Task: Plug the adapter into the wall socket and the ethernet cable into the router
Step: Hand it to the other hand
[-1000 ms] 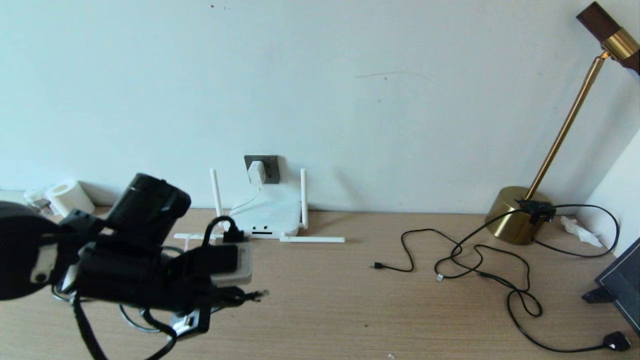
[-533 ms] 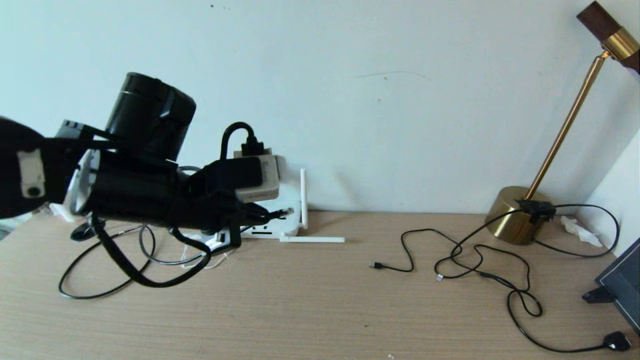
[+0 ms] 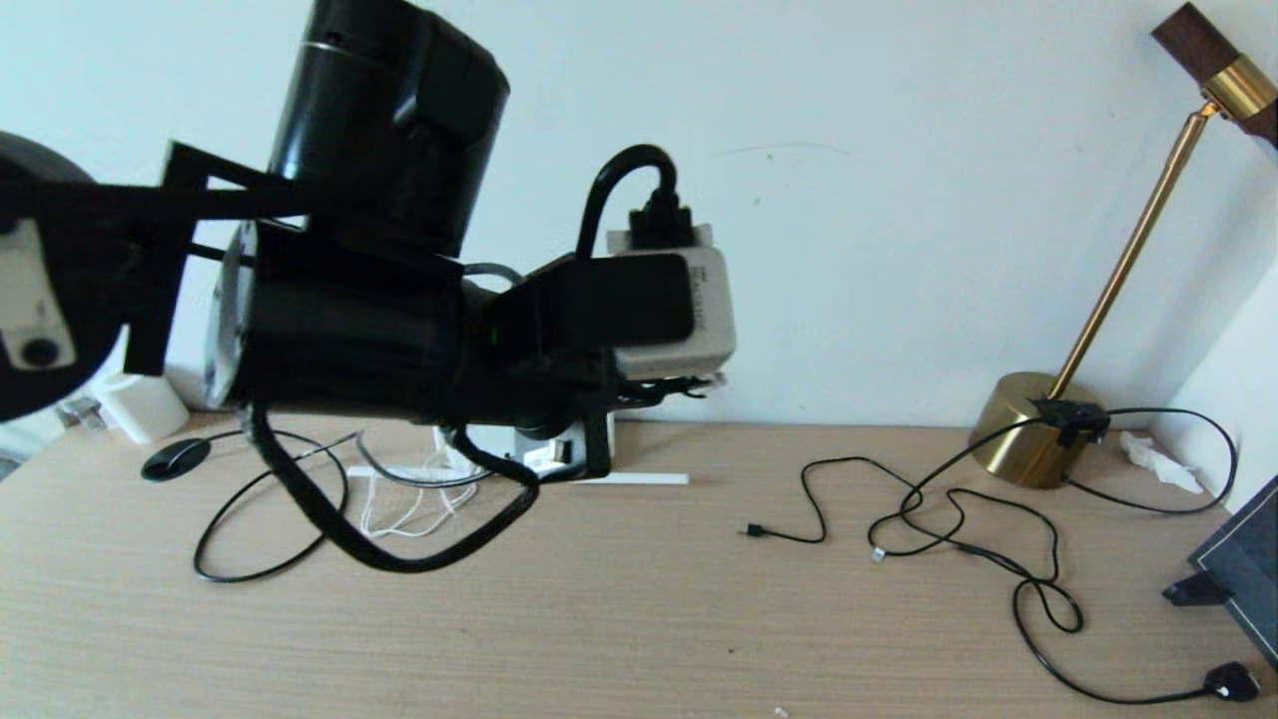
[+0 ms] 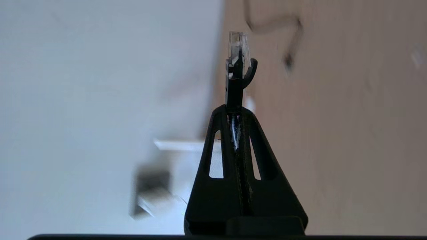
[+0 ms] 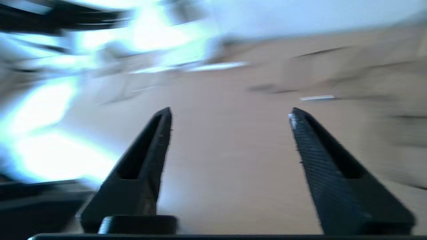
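Right, largest first.

Table (image 3: 639, 619): light wood, against a pale wall (image 3: 899, 200).

Left arm (image 3: 349, 330): fills the left half of the head view, raised above the table and blocking part of the back-wall area.

Brass lamp (image 3: 1038, 439): far right on the table, with thin black cables (image 3: 949, 519) sprawled in front of it, well apart from the arm.

Router (image 3: 534, 451): only a sliver visible under the arm in the head view, plus one antenna (image 3: 624, 478) lying flat on the table. Shows blurred in the left wrist view (image 4: 186, 156), standing against the wall.

Wall socket (image 4: 150, 176): hidden in the head view, seen only by the left wrist camera as a dark plate on the wall beside the router.

Adapter (image 4: 160, 201): pale block at that plate, too blurred to confirm as seated.

Ethernet cable (image 3: 260, 559): black loop on the table, left side, running up toward the arm.

Left tool (image 4: 235, 110): clamped tight on the cable end, with the clear-tipped connector (image 4: 237, 50) sticking out past the fingertips in free air. In the head view (image 3: 689, 384), held above the table, right of the router.

Right tool (image 5: 230, 113): out of the head view, seen only by its own camera. Jaws spread wide, nothing between them, over bare table.
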Tool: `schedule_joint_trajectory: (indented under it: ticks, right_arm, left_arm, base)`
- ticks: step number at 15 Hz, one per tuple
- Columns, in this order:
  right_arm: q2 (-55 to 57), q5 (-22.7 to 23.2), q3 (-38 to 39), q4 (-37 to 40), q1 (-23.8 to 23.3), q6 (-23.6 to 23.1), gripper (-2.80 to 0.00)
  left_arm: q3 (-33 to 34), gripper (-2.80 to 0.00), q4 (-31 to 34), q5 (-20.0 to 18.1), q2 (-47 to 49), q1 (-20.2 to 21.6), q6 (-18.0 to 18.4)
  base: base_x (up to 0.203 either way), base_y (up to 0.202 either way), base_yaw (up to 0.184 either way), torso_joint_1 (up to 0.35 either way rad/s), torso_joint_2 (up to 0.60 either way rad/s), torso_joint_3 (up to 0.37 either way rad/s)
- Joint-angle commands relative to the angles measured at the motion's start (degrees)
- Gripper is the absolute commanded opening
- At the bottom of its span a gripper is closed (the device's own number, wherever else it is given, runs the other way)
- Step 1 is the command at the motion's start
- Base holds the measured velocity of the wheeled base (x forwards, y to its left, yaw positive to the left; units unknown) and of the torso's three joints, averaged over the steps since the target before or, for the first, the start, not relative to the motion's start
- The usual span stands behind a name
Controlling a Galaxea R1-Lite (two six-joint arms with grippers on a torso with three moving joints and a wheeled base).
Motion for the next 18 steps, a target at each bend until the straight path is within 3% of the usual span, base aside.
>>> schedule_joint_trajectory:
  ticks: [1,3,5,8,10,13,18]
  right_arm:
    - [13.4,13.6,-2.6,-4.2,0.0,3.3,0.00]
    - [19.9,18.9,-3.5,-13.8,1.6,4.9,0.00]
    - [24.6,20.5,-3.9,-22.6,5.7,4.3,0.00]
    - [31.5,20.2,-7.0,-23.8,9.0,-1.8,0.00]
    - [36.5,16.5,-8.8,-23.9,11.9,-5.5,0.00]
    - [41.4,9.6,-10.9,-25.1,19.2,-7.2,0.00]
    - [42.9,4.9,-12.5,-26.7,22.5,-6.7,0.00]
  left_arm:
    - [-0.1,-2.80,-5.1,3.0,0.5,-5.1,0.3]
    - [0.0,-2.80,-6.0,3.4,0.6,-6.4,1.3]
    - [-0.1,-2.80,-6.0,3.7,0.9,-8.3,2.6]
    - [-0.7,-2.80,-6.1,5.1,2.5,-11.5,2.6]
    - [-1.8,-2.80,-5.7,5.1,2.5,-11.9,2.7]
    - [-2.8,-2.80,-5.5,5.1,3.2,-12.7,2.8]
    - [-2.9,-2.80,-6.0,5.0,3.7,-13.8,2.8]
  base:
    - [0.000,0.000,0.000,0.000,0.00,0.000]
    - [0.000,0.000,0.000,0.000,0.00,0.000]
    - [0.000,0.000,0.000,0.000,0.00,0.000]
    - [0.000,0.000,0.000,0.000,0.00,0.000]
    - [0.000,0.000,0.000,0.000,0.00,0.000]
    - [0.000,0.000,0.000,0.000,0.00,0.000]
    - [0.000,0.000,0.000,0.000,0.00,0.000]
